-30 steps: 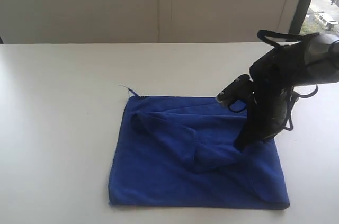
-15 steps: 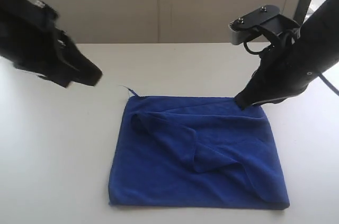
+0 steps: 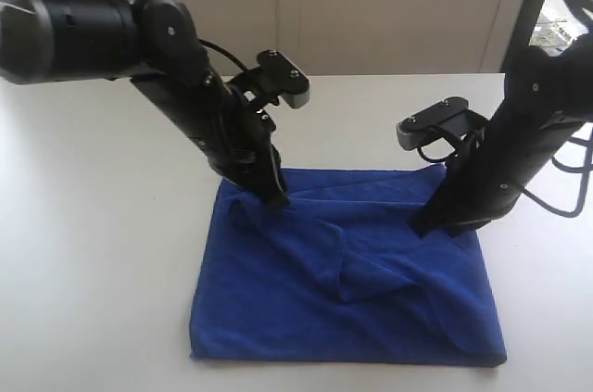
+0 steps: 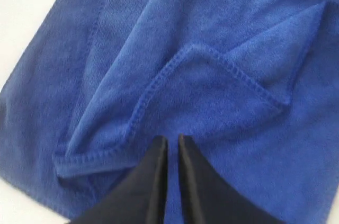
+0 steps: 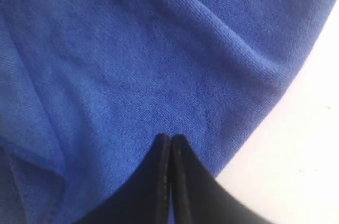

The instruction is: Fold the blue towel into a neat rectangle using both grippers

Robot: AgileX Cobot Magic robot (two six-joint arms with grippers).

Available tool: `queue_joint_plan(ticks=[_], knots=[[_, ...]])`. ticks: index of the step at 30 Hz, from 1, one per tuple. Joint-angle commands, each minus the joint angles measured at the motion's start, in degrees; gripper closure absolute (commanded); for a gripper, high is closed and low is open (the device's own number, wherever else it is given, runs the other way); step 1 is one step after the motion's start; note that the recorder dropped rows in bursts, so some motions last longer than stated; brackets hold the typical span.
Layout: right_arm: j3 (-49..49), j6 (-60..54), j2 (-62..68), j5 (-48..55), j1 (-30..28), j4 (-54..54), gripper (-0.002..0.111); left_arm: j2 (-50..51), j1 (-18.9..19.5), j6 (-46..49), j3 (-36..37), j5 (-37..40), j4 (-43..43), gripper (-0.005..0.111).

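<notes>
The blue towel (image 3: 343, 299) lies on the white table (image 3: 93, 225), rumpled, with a loose fold running across its middle. My left gripper (image 3: 276, 199) points down at the towel's far left part; in the left wrist view its tips (image 4: 172, 138) stand a narrow gap apart, open, just above a folded-over hemmed corner of the towel (image 4: 212, 49). My right gripper (image 3: 422, 225) hovers above the towel near the far right edge. In the right wrist view its fingers (image 5: 170, 136) are pressed together, shut, above the towel (image 5: 132, 49) close to its edge, with nothing seen between them.
Bare white table (image 5: 307, 155) surrounds the towel on all sides. A pale wall stands behind the table, and a dark window frame (image 3: 528, 12) rises at the far right. Black cables loop off the right arm (image 3: 565, 188).
The left arm swung in from the left and came down to above the towel's far left part, its jaws parting slightly. The right gripper rose slightly, staying at the towel's far right corner.
</notes>
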Motion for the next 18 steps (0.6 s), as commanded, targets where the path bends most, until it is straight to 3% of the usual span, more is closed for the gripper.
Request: queue_joint_plan(ticks=[1,4,7,12,15,18], knots=[[0.2,0.2,3.2,-1.7,-0.9,0.9,0.108,6.7,-1.5,10.1,-4.6,0.1,-0.7,0.063],[0.2,0.2,4.3,-2.8,-0.9,0.9,0.108,9.1,-2.5,20.2,-4.6,-1.2,-0.8,0.052],[0.2,0.2,4.8,-3.6,-0.9,1.9,0.108,10.9,-3.8,26.2,-4.6,-2.7,-1.1,0.047],[0.2,0.1,5.4,-4.2,-0.9,3.3,0.108,13.3,-4.7,26.6,-4.6,-9.1,-3.6,0.048],[0.2,0.1,5.4,-4.6,-0.9,3.7,0.108,14.0,-4.7,26.6,-4.6,-8.4,-3.6,0.048],[0.2,0.1,5.4,-4.6,-0.9,3.9,0.108,14.3,-4.6,25.9,-4.6,-7.7,-3.6,0.056]])
